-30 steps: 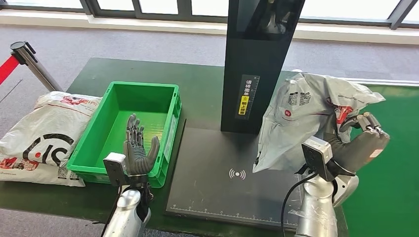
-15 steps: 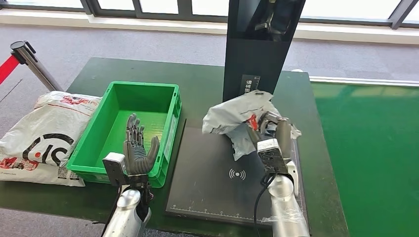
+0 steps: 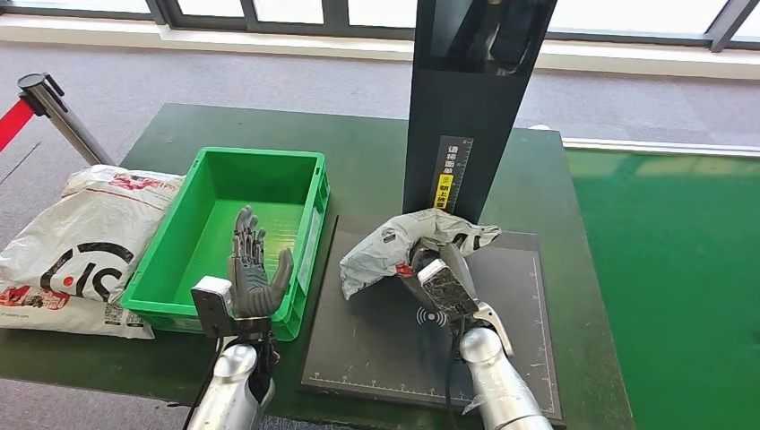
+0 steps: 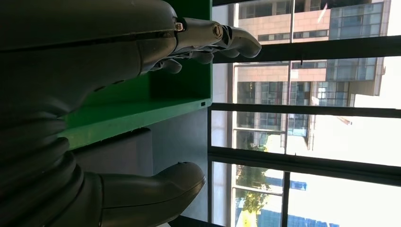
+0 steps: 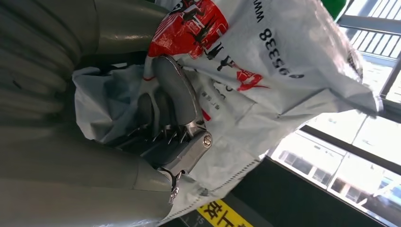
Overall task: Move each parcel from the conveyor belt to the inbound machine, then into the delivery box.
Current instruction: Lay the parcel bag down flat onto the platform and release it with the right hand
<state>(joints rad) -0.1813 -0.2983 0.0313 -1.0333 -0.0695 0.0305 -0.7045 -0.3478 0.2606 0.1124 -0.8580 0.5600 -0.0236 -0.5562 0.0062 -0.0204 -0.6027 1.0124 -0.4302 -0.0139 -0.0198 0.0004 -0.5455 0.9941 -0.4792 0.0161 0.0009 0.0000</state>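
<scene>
A dark green table [image 3: 269,134] stands on grey carpet below a row of windows, with a bright green floor strip to its right. On it sit the black inbound machine [image 3: 376,331] (flat pad, tall column) and a green delivery box [image 3: 309,235], a large white bag [image 3: 81,242] beside it. A second ago the grey parcel [image 3: 403,246] hung high at the right; now it is held over the pad by the column. The right hand [image 5: 172,118] grips its crumpled plastic. The left hand [image 3: 251,273] hovers over the box, fingers spread, holding nothing.

The grey parcel [image 5: 265,71] bears "95338"; the scanner plate [image 3: 376,349] shows a wireless sign.
</scene>
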